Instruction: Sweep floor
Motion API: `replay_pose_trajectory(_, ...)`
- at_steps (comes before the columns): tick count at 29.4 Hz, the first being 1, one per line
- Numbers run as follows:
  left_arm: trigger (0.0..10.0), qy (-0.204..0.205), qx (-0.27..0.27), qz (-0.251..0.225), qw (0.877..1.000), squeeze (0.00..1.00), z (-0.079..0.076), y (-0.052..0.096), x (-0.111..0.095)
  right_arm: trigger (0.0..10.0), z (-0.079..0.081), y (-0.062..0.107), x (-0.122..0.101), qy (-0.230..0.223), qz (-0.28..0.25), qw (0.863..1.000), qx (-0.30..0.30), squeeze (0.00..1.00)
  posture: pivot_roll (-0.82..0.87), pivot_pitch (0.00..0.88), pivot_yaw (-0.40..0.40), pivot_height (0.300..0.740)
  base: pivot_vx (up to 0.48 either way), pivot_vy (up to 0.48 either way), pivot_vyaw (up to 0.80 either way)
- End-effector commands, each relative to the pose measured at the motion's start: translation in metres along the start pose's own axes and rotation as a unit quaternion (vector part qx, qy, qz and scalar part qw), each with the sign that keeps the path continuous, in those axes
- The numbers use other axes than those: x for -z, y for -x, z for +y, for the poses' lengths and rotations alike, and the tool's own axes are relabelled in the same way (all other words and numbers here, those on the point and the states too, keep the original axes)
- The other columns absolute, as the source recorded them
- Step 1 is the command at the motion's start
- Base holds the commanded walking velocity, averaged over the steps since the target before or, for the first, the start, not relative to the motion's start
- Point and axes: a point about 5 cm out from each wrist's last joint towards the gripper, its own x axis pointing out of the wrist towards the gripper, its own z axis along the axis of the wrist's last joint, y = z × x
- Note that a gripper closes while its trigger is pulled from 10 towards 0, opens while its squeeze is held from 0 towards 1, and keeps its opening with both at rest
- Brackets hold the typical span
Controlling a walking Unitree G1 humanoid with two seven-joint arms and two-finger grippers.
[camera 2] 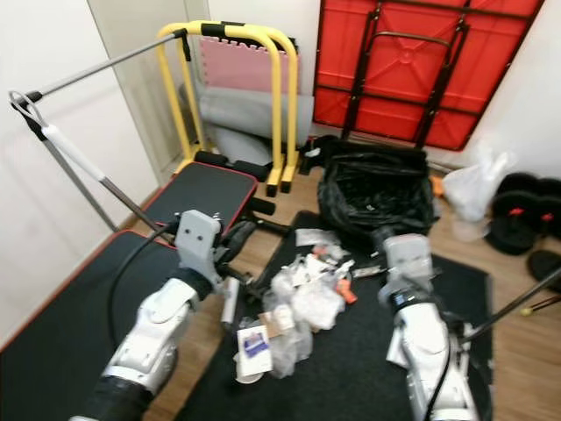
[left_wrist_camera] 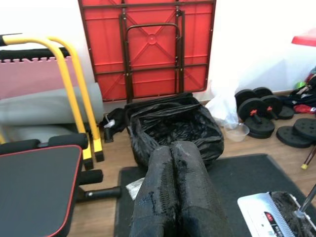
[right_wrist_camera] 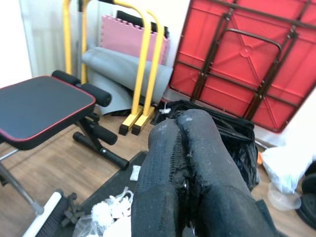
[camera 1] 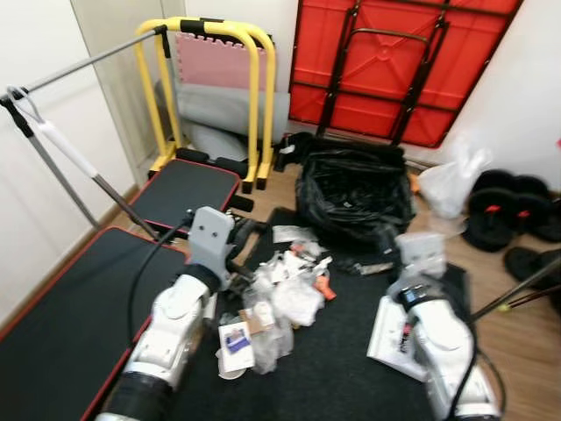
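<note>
With both our left gripper (left_wrist_camera: 173, 192) and right gripper (right_wrist_camera: 190, 173) pressed closed on nothing above the litter pile (camera 1: 280, 303) on the black mat (camera 1: 351, 377), we risk scattering the scraps away from the open black bag (camera 1: 355, 197).

Red folding table (camera 1: 399, 61) leaning far; yellow bars (camera 1: 223, 83); pink foam mat (camera 1: 215, 61); black bag (camera 1: 355, 197); white litter (camera 1: 280, 303) lying on black mat (camera 1: 351, 377).

Black bin bag (left_wrist_camera: 174, 126) partly hidden behind the left claw's pressed-together fingers (left_wrist_camera: 173, 197), dustpan (left_wrist_camera: 266, 217) cut off by the frame edge, litter pile (camera 1: 276, 307) pieces too small to tell apart
</note>
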Motion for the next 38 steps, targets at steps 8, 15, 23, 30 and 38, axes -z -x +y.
replay_pose_trajectory(8, 10.0, 0.007, -0.046, 0.028, 0.999, 0.0, 0.009, 0.005, 0.004, 10.0, 0.002, -0.002, -0.005, 0.015, 0.012, 1.0, 0.009, 0.0, -0.15, 0.0, -0.079, 0.74, 0.0, 0.0, 0.0)
replay_pose_trajectory(15, 10.0, 0.019, -0.035, 0.021, 0.999, 0.0, 0.006, -0.002, 0.0, 10.0, 0.001, -0.001, -0.013, 0.004, 0.0, 1.0, 0.005, 1.0, -0.16, 0.0, -0.079, 0.74, 0.0, 0.0, 0.0)
replay_pose_trajectory(23, 10.0, 0.061, -0.052, 0.037, 0.996, 0.0, 0.009, 0.0, 0.001, 10.0, 0.001, -0.002, -0.016, 0.004, 0.0, 1.0, -0.008, 1.0, -0.16, 0.0, -0.08, 0.74, 0.0, 0.0, 0.0)
replay_pose_trajectory(30, 10.0, 0.086, -0.071, 0.043, 0.993, 0.0, 0.015, 0.005, 0.003, 10.0, 0.0, -0.002, -0.019, 0.0, -0.003, 1.0, -0.014, 1.0, -0.15, 0.0, -0.088, 0.74, 0.0, 0.0, 0.0)
replay_pose_trajectory(38, 10.0, 0.093, -0.079, 0.022, 0.992, 0.0, 0.018, 0.009, -0.004, 10.0, -0.008, -0.008, -0.022, -0.016, 0.005, 1.0, -0.001, 0.0, -0.15, 0.0, -0.094, 0.74, 0.0, 0.0, 0.0)
